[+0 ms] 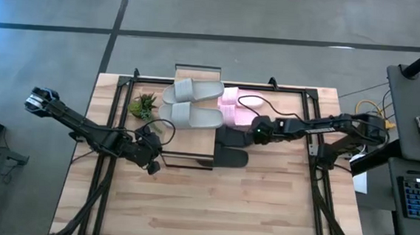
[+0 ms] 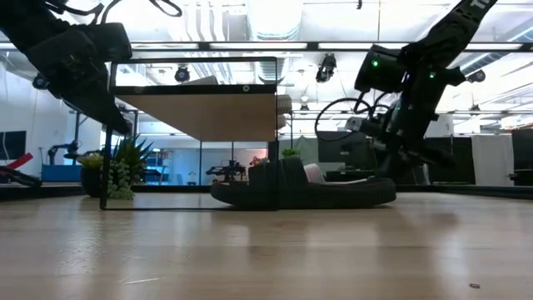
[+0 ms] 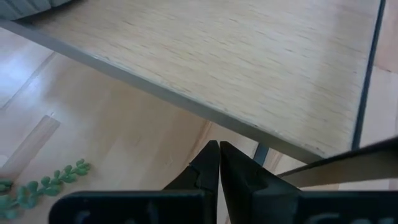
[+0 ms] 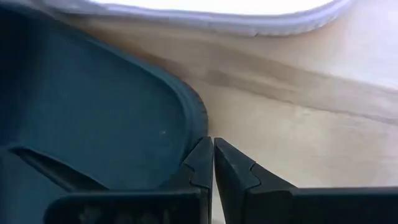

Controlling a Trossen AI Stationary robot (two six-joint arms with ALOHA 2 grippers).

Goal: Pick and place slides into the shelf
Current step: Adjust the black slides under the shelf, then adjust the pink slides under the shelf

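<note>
**Both grippers closed and empty at the shelf; slides on and beside it**

The shelf (image 1: 198, 76) stands on the table (image 1: 211, 206), toward its far edge and near the middle. Its plank top sits on a thin black frame, seen side-on in the low view (image 2: 204, 112).

Slide positions, high view:
- Two grey slides (image 1: 193, 91) (image 1: 191, 116) lie side by side on the plank top.
- The pink slides (image 1: 234, 108) lie just right of the grey pair, partly covered by the right arm; they rest on the table.
- Two black slides (image 1: 231, 157) (image 1: 229, 136) lie on the table at the shelf's right front corner. In the low view a black slide (image 2: 304, 190) lies flat on the table, just beside the frame's right post.

Right gripper (image 1: 257, 130): fingers pressed together, holding nothing. It sits over the black and pink slides. In the right wrist view the fingertips (image 4: 212, 163) are beside the rounded edge of a black slide (image 4: 87, 118), with a pale slide edge (image 4: 205, 15) beyond. Contact cannot be confirmed.

Left gripper (image 1: 150, 158): fingers pressed together, holding nothing. It sits at the shelf's left front corner. In the left wrist view the fingertips (image 3: 219, 165) lie below the plank's edge (image 3: 205, 68).

A small green plant (image 1: 142, 105) stands on the table left of the shelf.
</note>
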